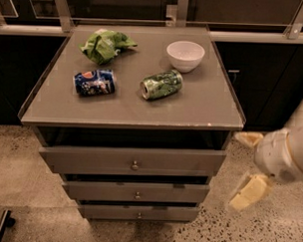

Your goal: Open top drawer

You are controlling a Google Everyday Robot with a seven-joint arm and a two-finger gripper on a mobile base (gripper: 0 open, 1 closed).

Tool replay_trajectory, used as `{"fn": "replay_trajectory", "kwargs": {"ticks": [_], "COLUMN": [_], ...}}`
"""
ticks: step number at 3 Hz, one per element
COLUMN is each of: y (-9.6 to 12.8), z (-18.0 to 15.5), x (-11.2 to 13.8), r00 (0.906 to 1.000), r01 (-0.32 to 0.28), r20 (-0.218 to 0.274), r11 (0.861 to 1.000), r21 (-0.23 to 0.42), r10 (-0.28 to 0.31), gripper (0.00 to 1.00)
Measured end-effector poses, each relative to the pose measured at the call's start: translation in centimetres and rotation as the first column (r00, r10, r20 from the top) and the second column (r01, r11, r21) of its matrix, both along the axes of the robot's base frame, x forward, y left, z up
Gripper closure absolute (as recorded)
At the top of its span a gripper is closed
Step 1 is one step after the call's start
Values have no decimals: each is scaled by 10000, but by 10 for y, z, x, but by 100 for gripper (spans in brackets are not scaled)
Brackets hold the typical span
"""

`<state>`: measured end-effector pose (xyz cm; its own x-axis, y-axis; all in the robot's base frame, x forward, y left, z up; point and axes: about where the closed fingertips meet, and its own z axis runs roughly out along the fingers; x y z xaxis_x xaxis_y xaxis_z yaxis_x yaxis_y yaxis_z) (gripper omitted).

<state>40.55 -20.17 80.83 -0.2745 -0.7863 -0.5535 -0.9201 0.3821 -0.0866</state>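
Note:
The top drawer (90, 159) is the widest grey-brown front under the cabinet's tabletop (127, 104), with a small round metal knob (135, 166) at its centre. A dark gap shows between its upper edge and the tabletop. My gripper (246, 166) is at the right, level with the drawer fronts and just right of the cabinet's corner. Its two cream fingers (249, 192) stand apart, open and holding nothing. It touches nothing.
On the tabletop lie a blue can (94, 82), a green can (161, 84), a green crumpled bag (105, 44) and a white bowl (185, 55). Two narrower drawer fronts (99, 190) sit below. Dark cabinets stand behind; speckled floor (20, 158) lies around.

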Motion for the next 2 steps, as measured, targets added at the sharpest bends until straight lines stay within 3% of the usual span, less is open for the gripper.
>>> {"fn": "replay_trajectory", "kwargs": {"ticks": [1, 2], "y": [1, -7], "z": [-56, -59], "x": [21, 43], "r00": [9973, 9890], "r01": [633, 1086], "r20": [279, 863], "r11": [9899, 9858], "r21": [1272, 1282], "r10": [-674, -1202], "gripper": [18, 42]}}
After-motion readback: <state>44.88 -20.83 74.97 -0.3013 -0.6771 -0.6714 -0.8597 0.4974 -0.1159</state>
